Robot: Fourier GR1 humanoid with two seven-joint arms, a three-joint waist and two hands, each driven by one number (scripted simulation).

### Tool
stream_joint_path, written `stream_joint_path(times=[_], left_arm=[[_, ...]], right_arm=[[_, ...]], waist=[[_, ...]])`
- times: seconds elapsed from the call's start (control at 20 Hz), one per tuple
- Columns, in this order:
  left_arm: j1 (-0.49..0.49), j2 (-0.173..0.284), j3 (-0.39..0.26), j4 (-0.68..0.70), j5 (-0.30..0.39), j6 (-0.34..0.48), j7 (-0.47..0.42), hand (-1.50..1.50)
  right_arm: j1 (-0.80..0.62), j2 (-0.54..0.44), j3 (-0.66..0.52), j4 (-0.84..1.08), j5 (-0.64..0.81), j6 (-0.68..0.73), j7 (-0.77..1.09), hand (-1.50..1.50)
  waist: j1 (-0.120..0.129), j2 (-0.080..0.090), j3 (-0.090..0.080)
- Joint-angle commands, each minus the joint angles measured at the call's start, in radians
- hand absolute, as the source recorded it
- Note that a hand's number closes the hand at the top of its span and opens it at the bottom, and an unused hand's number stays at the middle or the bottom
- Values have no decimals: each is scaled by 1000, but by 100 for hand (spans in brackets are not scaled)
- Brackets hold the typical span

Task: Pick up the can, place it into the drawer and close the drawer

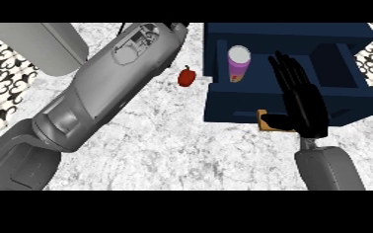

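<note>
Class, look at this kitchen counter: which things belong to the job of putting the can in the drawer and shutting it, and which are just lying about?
Belong to the job:
can, upright inside the drawer
drawer, dark blue, open
right hand, open, at the drawer's front

Just lying about:
red pepper on the counter

The can [238, 63] stands in the drawer [241, 103] at the bench's [167, 148] right; a pepper [187, 76] lies just left of the drawer.
</note>
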Motion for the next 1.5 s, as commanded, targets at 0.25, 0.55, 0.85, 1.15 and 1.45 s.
stream_joint_path(times=[0.25,0.55,0.85,1.15,1.45], left_arm=[[108,130,-24,-191,-43,-15,99,-150],[164,211,-18,-319,-46,-29,149,-150],[222,243,-36,-431,-69,2,204,-150],[282,304,-23,-507,-91,-11,245,-150],[392,308,-30,-569,-112,-25,186,-150]], right_arm=[[-128,0,-76,345,44,-150,-60,-150],[-257,9,-109,512,115,-237,-33,-150],[-416,6,-189,735,121,-385,-44,-150],[-601,4,-230,932,137,-456,-32,-150],[-722,-26,-265,1066,146,-513,-39,-150]], waist=[[19,12,11],[40,13,11],[54,21,12],[39,25,12],[70,40,12]])
